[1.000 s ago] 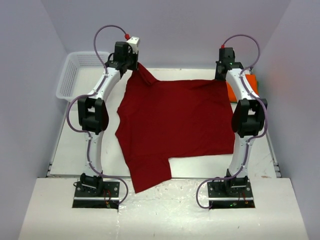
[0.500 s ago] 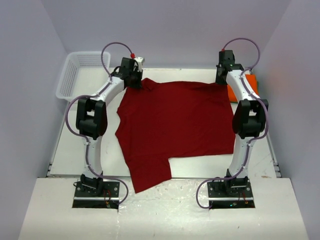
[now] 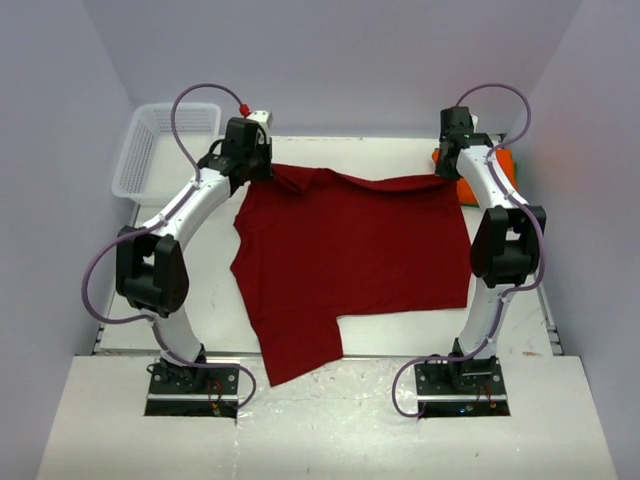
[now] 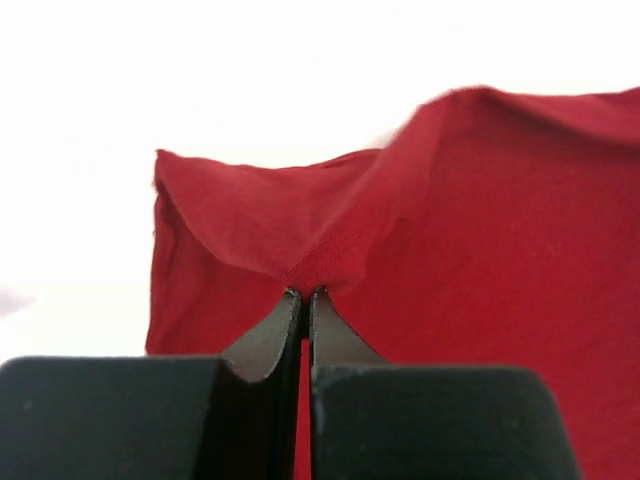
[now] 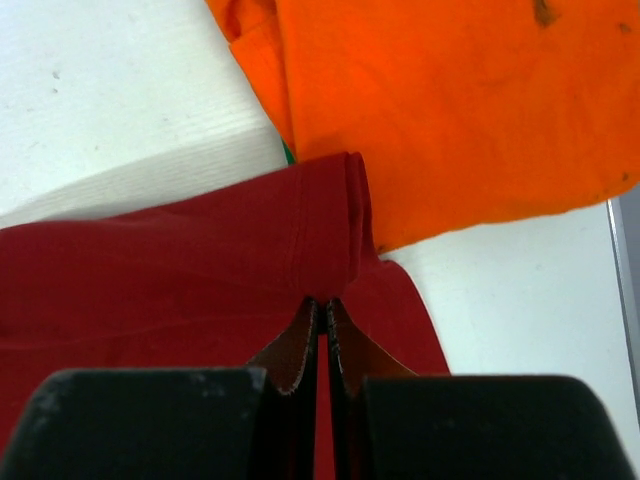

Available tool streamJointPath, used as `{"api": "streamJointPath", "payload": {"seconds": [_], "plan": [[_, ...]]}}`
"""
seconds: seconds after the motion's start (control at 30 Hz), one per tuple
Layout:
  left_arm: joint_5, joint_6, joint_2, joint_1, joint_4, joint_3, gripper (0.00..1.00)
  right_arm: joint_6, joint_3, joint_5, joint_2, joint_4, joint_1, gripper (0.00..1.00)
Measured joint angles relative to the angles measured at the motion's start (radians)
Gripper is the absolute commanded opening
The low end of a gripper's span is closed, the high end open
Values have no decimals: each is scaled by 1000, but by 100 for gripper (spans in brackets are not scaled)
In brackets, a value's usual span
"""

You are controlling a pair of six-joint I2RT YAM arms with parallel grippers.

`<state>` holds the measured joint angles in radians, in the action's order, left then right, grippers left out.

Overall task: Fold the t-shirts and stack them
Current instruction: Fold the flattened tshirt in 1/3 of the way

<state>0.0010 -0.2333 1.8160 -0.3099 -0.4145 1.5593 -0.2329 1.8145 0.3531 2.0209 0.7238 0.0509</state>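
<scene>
Red shirt [image 3: 350, 250] edge shifted, fingers [image 4: 266, 342] pinching it

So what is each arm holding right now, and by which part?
Both hold the dark red t-shirt by its far edge: the left gripper pinches the far-left corner, the right gripper the far-right corner, jaws shut on cloth.

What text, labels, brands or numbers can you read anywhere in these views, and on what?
None can be read.
Red shirt: plain, no print.
Orange shirt: dark specks only, no letters.
Basket: no label visible.
Arm bases: any marking is too small to read.
</scene>
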Motion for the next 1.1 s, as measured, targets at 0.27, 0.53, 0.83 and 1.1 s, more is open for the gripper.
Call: {"api": "streamJointPath", "payload": {"seconds": [0.27, 0.53, 0.83, 1.1], "plan": [[-45, -58, -106, 0, -26, -138, 0, -48, -80, 24, -46, 36, 0, 0], [-58, -91, -141, -16, -48, -281, 0, -82, -146, 37, -74, 53, 0, 0], [-61, -115, -236, -77, -58, -356, 0, -111, -162, 85, -85, 58, -3, 0], [-61, -128, -364, -88, -54, -363, 0, -119, -162, 100, -85, 60, -19, 0]]}}
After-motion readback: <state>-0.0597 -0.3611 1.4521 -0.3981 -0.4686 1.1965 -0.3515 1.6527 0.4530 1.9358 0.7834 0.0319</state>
